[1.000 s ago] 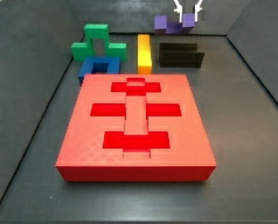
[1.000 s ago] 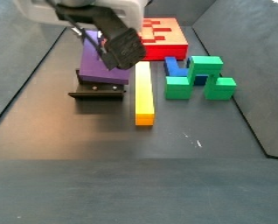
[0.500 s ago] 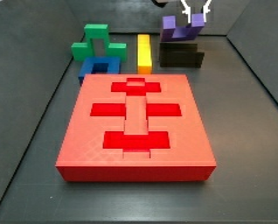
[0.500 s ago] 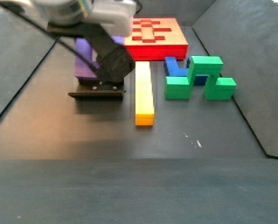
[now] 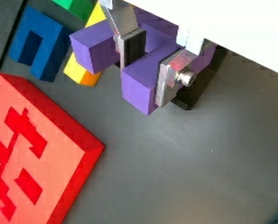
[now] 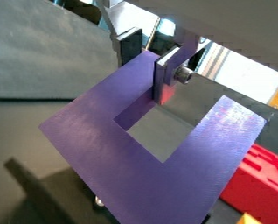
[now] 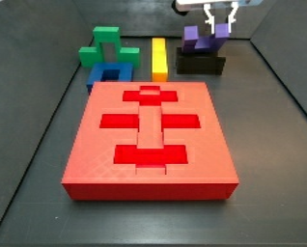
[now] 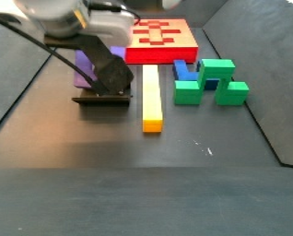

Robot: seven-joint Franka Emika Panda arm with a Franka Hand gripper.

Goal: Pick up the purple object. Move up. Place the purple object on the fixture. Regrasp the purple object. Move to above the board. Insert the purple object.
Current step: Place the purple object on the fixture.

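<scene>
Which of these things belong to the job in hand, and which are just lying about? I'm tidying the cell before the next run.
Job in hand:
U-shaped dark purple plastic block, gripped by the tool over the fixture
small black fixture
large flat red board with recessed cut-outs

Lying about:
long yellow bar
blue block with a hole
green stepped block

The hand has shiny metal fingers; the purple object looks smooth matt plastic.
</scene>
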